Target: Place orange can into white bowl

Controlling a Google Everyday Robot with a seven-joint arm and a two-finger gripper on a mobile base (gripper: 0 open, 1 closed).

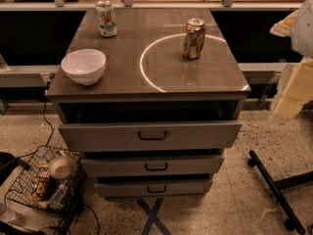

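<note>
The orange can (194,38) stands upright on the right rear part of the grey cabinet top (146,77), inside a bright ring of light. The white bowl (83,65) sits empty near the front left corner of the same top. My gripper (295,89) shows only as a pale blurred shape at the right edge of the view, off the cabinet's right side, well apart from both the can and the bowl. It holds nothing that I can see.
A white-and-green can (106,18) stands at the back left of the top. The cabinet has three drawers (152,135), slightly pulled out. A wire basket (44,180) with a tan bowl (62,167) sits on the floor at the left. A black wheeled leg (274,190) lies at the right.
</note>
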